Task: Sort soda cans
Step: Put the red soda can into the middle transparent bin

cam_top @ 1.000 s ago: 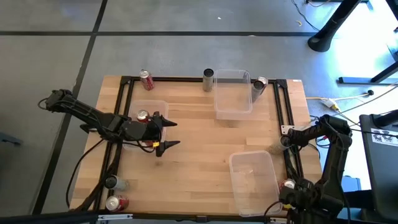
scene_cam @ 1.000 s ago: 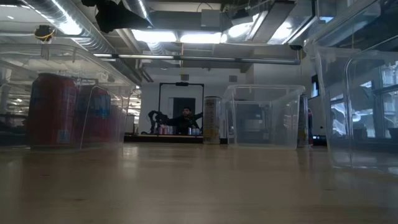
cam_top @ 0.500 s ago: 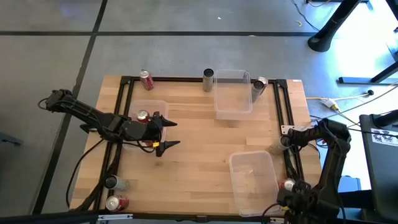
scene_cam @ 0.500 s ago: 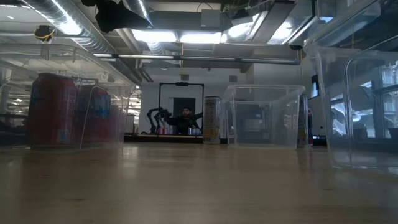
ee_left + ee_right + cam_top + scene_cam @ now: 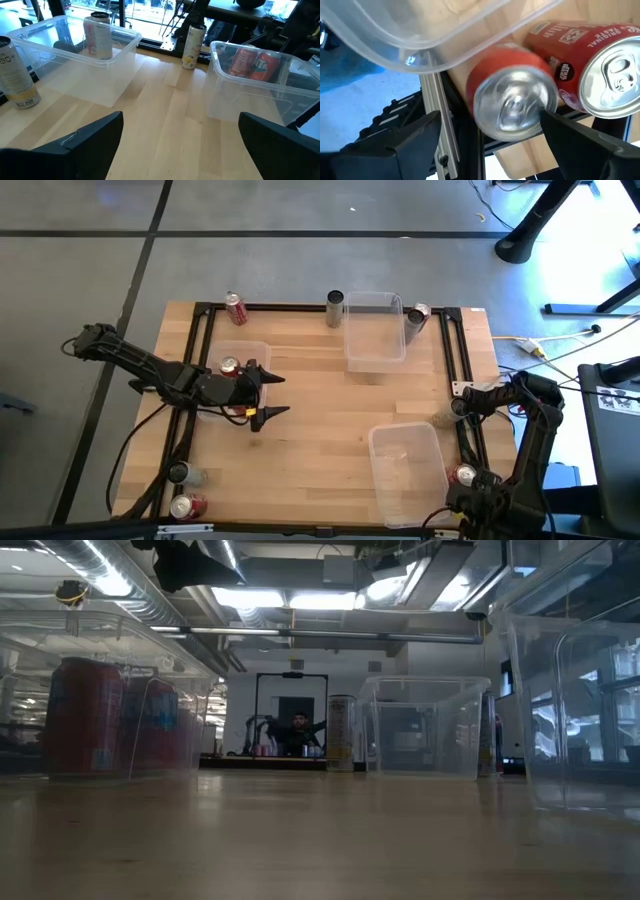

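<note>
Red soda cans stand or lie along the table's edges. In the high view, one red can (image 5: pixel 236 307) is at the far left, one (image 5: pixel 230 367) sits in the left bin (image 5: pixel 243 348), one (image 5: pixel 185 506) is at the near left corner and one (image 5: pixel 463 476) at the near right corner. Dark cans stand at the far edge (image 5: pixel 335 307) and near left (image 5: pixel 180 473). My left gripper (image 5: pixel 276 394) hovers open over the table's left half. My right gripper (image 5: pixel 492 120) is open, its fingers on either side of a standing red can (image 5: pixel 512 100), beside a second red can (image 5: pixel 600 70).
Clear bins stand at the far middle (image 5: pixel 375 330) and near right (image 5: pixel 408 470). A black frame rail (image 5: pixel 470 430) runs along the table's right edge beside my right arm. Another can (image 5: pixel 417 315) leans by the far bin. Bare wood lies between the bins.
My right arm has shifted a little at the near right corner, and the red can there shows more fully in the high view. My left arm has kept still.
</note>
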`<action>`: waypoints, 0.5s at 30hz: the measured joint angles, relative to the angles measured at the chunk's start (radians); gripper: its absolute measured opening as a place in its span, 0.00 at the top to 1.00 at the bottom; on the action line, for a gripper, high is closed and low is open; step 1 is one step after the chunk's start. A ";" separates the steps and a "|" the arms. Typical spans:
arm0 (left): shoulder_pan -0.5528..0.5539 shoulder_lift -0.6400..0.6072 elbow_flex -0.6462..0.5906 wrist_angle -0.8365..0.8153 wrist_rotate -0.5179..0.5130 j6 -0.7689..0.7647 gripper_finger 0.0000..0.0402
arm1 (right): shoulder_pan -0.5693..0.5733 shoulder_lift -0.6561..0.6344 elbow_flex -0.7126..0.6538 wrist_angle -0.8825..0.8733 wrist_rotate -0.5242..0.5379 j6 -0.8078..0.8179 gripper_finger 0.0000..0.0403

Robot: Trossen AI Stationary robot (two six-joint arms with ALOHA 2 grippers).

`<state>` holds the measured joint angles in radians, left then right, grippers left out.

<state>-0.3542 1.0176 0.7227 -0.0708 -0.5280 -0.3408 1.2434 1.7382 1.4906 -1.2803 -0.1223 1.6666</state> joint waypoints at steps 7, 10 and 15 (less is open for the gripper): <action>0.000 0.000 0.000 0.000 0.000 0.000 0.04 | 0.000 0.000 0.015 -0.005 -0.012 0.001 0.15; 0.000 0.000 0.000 0.000 0.000 0.000 0.04 | 0.000 0.000 0.015 -0.037 -0.028 0.003 0.15; 0.000 0.000 0.000 0.000 0.000 0.000 0.04 | 0.000 -0.001 0.015 -0.122 -0.025 0.031 0.15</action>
<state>-0.3542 1.0176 0.7227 -0.0704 -0.5279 -0.3408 1.2434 1.7374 1.5059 -1.4019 -0.1476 1.6974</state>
